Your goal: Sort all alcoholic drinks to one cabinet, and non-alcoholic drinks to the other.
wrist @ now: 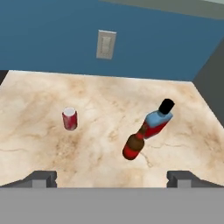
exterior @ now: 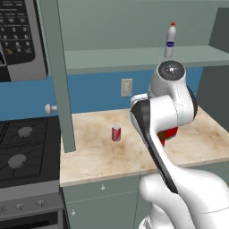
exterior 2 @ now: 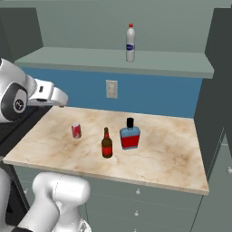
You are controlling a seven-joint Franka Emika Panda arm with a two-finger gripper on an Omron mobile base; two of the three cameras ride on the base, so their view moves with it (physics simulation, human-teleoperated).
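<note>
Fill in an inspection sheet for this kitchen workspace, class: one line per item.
Surface: marble counter, level.
Job's things: soda can, beer bottle and flat bottle upright on the counter; white bottle upright on the open cabinet shelf.
Clutter: nothing seen.
Grippers: gripper open, empty, above the counter.
Cables: nothing seen.
Surroundings: wall outlet, stove, microwave.
</note>
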